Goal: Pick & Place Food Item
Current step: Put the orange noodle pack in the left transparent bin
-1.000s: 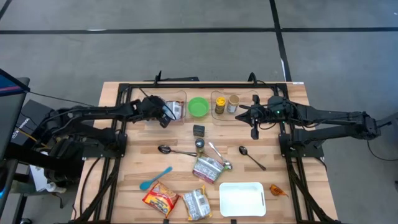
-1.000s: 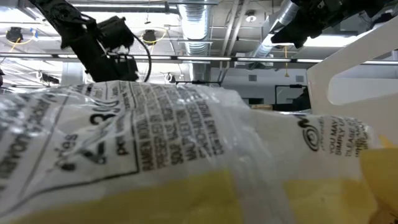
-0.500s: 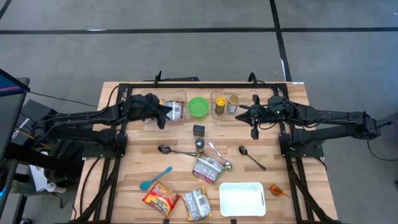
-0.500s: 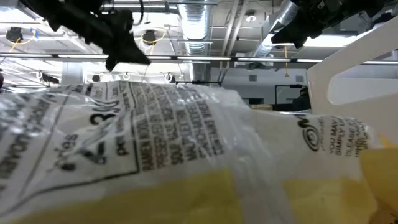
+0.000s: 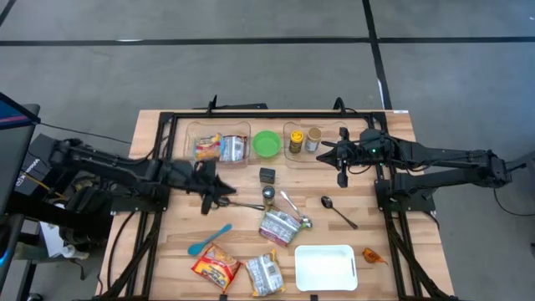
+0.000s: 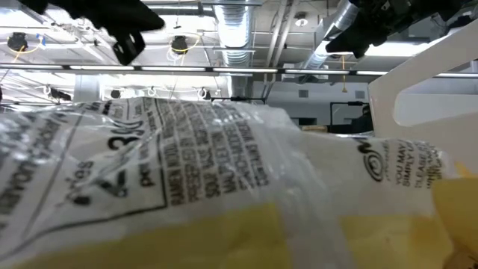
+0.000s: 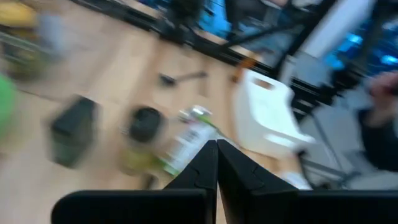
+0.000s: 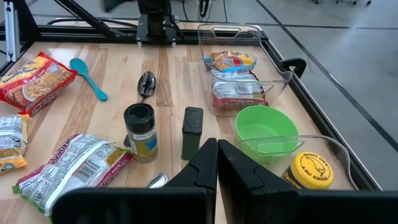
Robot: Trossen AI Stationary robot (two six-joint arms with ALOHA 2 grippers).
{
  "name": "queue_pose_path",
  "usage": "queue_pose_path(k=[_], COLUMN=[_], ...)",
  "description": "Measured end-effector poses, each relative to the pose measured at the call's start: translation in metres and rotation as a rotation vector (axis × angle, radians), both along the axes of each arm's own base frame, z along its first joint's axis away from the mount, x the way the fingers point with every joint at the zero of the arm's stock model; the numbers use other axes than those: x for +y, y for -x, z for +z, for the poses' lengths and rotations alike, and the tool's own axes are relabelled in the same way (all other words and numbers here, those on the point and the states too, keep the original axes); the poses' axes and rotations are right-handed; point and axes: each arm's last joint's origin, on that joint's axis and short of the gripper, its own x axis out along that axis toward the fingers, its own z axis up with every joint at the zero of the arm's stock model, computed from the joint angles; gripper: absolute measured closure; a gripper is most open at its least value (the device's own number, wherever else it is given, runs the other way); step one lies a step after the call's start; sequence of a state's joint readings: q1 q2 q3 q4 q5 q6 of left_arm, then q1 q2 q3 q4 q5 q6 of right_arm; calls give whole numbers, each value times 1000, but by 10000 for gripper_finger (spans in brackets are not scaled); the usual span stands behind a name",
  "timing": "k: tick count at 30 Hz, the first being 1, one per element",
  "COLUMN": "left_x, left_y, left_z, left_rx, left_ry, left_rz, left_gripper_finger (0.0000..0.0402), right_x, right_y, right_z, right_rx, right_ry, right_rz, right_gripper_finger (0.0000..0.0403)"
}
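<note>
The left tool (image 5: 219,193), fingers together and empty, hangs left of centre in the high view. The nearest food packet (image 5: 279,227), probably the target, lies to its lower right on the counter (image 5: 368,216), long axis slanting. The right tool (image 5: 333,152), also closed, waits at upper right, farther off.

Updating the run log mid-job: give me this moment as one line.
left gripper: shut, empty, over spoon | right gripper: shut, idle beside clear bin | ramen packets: two in clear container, three on counter

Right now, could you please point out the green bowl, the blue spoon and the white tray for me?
green bowl (image 5: 267,144), high view, the middle of its inside.
blue spoon (image 5: 209,240), high view, midway along its handle.
white tray (image 5: 325,267), high view, its bare flat floor.
</note>
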State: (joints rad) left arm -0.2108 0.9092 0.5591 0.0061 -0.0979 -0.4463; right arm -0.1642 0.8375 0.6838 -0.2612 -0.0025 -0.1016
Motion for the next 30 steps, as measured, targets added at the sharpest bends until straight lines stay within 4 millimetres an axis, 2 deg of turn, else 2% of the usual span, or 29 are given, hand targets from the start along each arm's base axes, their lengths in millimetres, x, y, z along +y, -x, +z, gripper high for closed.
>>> queue_pose_path(k=[8,15,22,30], left_x=[-49,-79,-93,-99], left_y=[17,36,55,73], left_z=[-1,-2,-13,-39], left_rx=[36,96,257,438], left_ry=[86,227,393,443], left_rz=[-229,-318,-173,98], left_gripper_finger=[401,401,401,401], right_x=[0,0,0,0], right_y=[0,0,0,0], right_z=[0,0,0,0], right_rx=[0,-1,-1,3], right_ry=[-8,-14,-12,30], right_rz=[-4,-7,-6,8], right_gripper_finger=[398,398,398,398])
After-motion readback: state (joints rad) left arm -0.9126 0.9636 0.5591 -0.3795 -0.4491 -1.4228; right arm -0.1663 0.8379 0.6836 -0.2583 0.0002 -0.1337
